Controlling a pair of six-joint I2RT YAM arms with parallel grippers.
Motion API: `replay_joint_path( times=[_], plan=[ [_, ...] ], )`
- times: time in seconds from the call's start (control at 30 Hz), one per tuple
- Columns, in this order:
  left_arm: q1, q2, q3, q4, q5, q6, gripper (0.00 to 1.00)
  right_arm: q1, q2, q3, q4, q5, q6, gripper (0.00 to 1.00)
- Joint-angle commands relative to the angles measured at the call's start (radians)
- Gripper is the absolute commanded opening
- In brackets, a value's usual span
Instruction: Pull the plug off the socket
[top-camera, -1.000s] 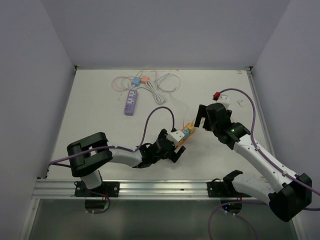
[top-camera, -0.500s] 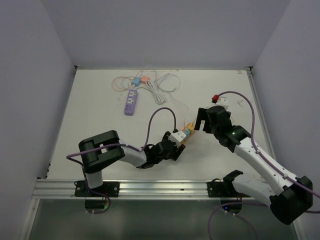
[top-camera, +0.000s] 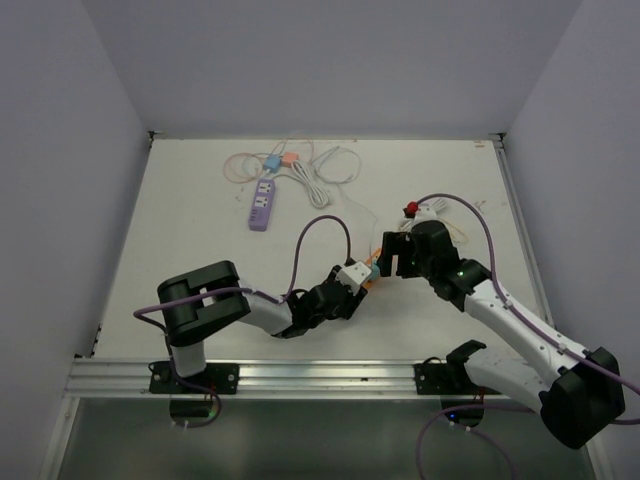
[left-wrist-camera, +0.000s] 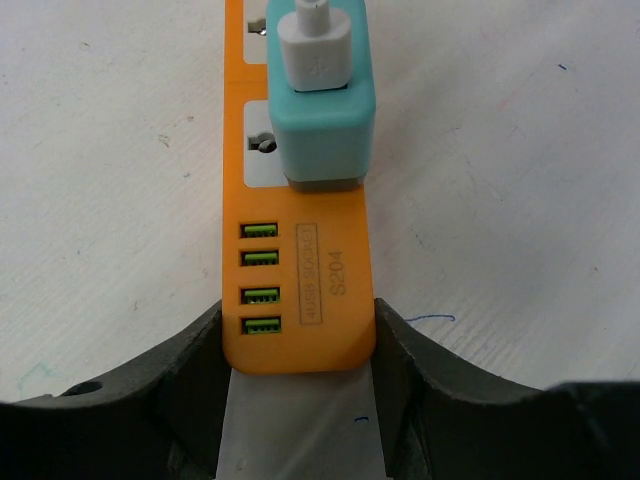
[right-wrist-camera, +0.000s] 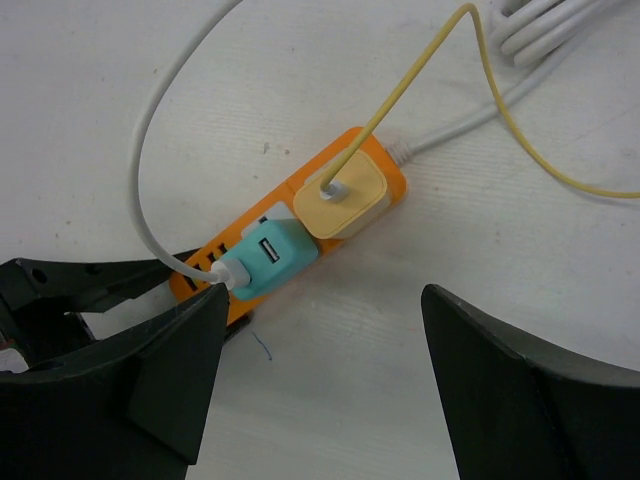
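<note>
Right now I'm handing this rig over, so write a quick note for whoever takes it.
Left gripper: shut on the USB end of the orange power strip.
Right gripper: open above the strip, holding nothing.
Teal plug and yellow plug: both seated in their sockets.
Done: strip braced.
Left: close the right gripper on a plug and pull it out.

On a white table (top-camera: 200, 260), the left gripper (top-camera: 350, 290) meets the near end of an orange power strip (top-camera: 370, 278). The right gripper (top-camera: 393, 257) hangs over its far end. A purple power strip (top-camera: 262, 204) and coiled white cables (top-camera: 330, 165) lie farther back.
</note>
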Motion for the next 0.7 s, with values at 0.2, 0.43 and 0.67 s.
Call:
replay_joint_path(
  times=[0.2, 0.43, 0.67],
  plan=[
    [-0.002, 0.0, -0.022, 0.063, 0.001, -0.005, 0.0, 0.021, 0.016, -0.058, 0.125, -0.045, 0.127, 0.72],
    [-0.002, -0.001, -0.025, 0.063, 0.018, -0.002, 0.0, 0.057, 0.054, -0.1, 0.213, -0.091, 0.084, 0.72],
    [-0.002, -0.009, -0.03, 0.062, 0.011, -0.007, 0.0, 0.065, 0.102, -0.088, 0.242, -0.079, 0.071, 0.73]
  ],
)
